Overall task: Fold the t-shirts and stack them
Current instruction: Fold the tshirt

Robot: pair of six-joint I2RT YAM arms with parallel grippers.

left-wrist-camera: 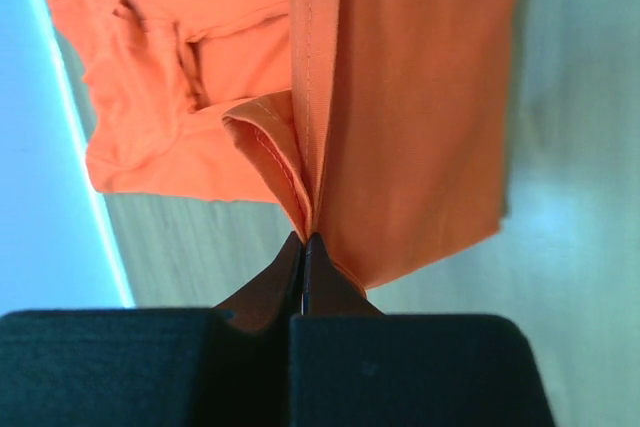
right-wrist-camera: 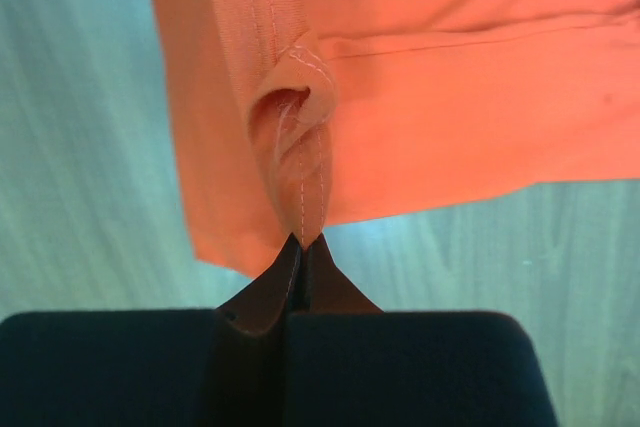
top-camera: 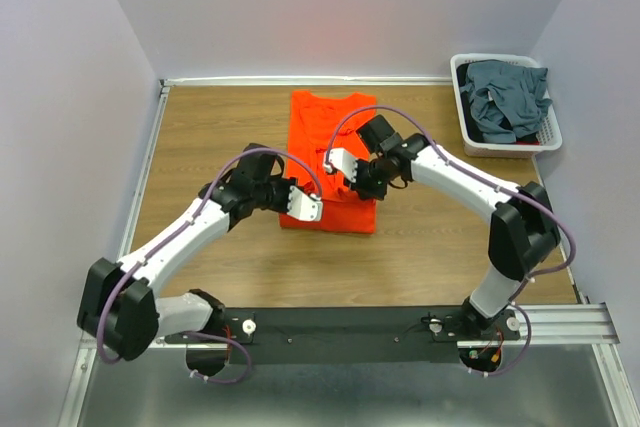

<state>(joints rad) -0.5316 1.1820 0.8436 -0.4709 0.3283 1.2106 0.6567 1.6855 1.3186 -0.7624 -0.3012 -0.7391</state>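
Note:
The orange-red t-shirt (top-camera: 322,127) lies in the middle of the wooden table, narrow and folded lengthwise. My left gripper (top-camera: 300,202) is shut on its near left hem, pinched between the fingertips in the left wrist view (left-wrist-camera: 305,239), with the cloth (left-wrist-camera: 400,97) stretched away. My right gripper (top-camera: 345,172) is shut on a stitched hem fold (right-wrist-camera: 300,137) of the same shirt, seen in the right wrist view (right-wrist-camera: 305,239). Dark slate blue-grey t-shirts (top-camera: 505,99) are heaped in the white basket.
The white slatted basket (top-camera: 471,143) stands at the far right of the table (top-camera: 220,127). Walls close in the left, back and right sides. A black rail (top-camera: 350,325) runs along the near edge.

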